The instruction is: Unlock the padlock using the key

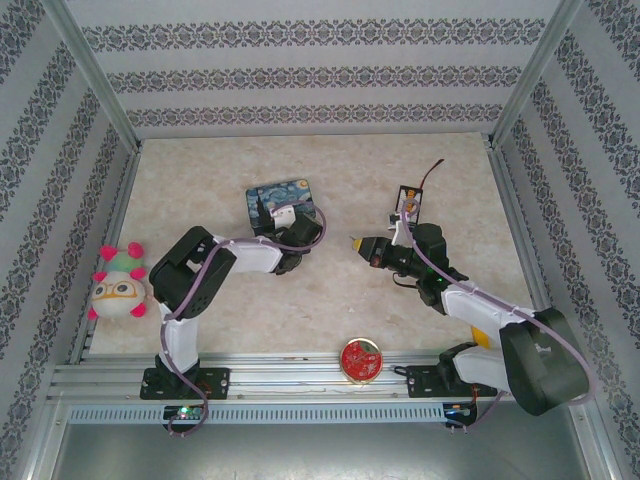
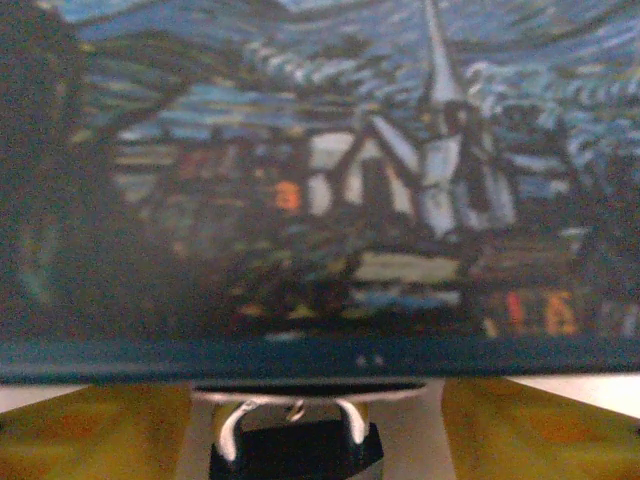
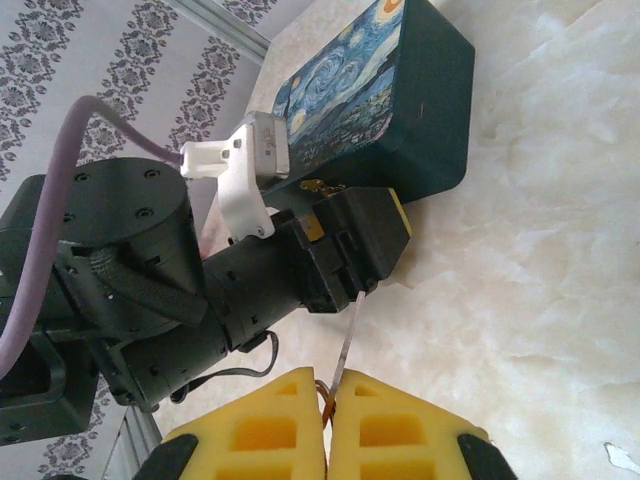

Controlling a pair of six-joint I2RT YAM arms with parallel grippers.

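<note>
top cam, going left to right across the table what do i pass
plush toy -> starry-night tin -> red round disc -> small black box with a cable

Smooth painted tin, its side dark and satin, on a polished, marble-patterned tabletop. Just beside the tin, the padlock has a matt dark body and a shiny metal shackle. Away from the tin, a thin bright-metal key sits between the matt yellow pads of the right gripper.
</note>
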